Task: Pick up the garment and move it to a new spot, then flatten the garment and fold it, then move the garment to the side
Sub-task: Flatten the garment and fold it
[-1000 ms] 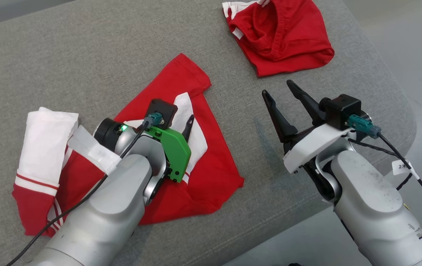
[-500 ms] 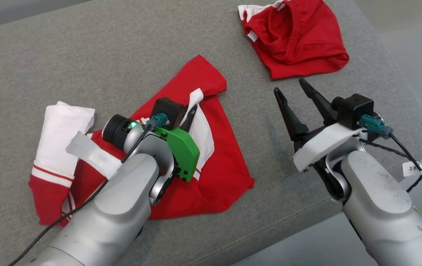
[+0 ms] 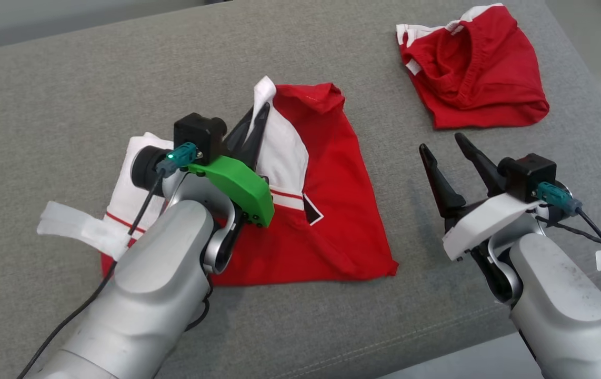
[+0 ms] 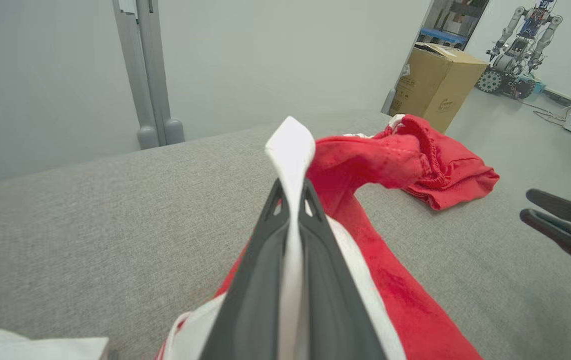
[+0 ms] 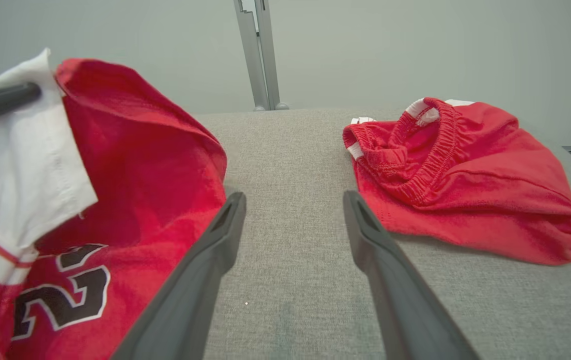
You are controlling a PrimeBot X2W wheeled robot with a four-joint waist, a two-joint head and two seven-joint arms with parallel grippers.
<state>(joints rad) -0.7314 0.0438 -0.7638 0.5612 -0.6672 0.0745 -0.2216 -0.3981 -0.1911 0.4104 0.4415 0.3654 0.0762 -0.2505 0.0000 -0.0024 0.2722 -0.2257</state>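
1. the left pincer is clenching a white edge of the red jersey and holding that fold raised near the centre of the head view. the rest of the jersey is lying on the bench, from the centre to the lower left of the frame.
2. the right pincer is hovering released at the lower right, jaws spread, grasping nothing and apart from the cloth.
3. judgement: the pick-up-and-move step is in hand. flattening and folding are not yet done, as the jersey is lying doubled over and creased.
4. the next move is probably calling for raising the cloth clear, carrying it to bare bench, and bringing the right pincer to a second corner.
5. red shorts are lying at the upper right, apart from the jersey.
6. the bench is showing grey woven fabric. beyond it in the left wrist view, a pale wall and a grey post are standing upper left, with a cardboard box and another robot upper right.
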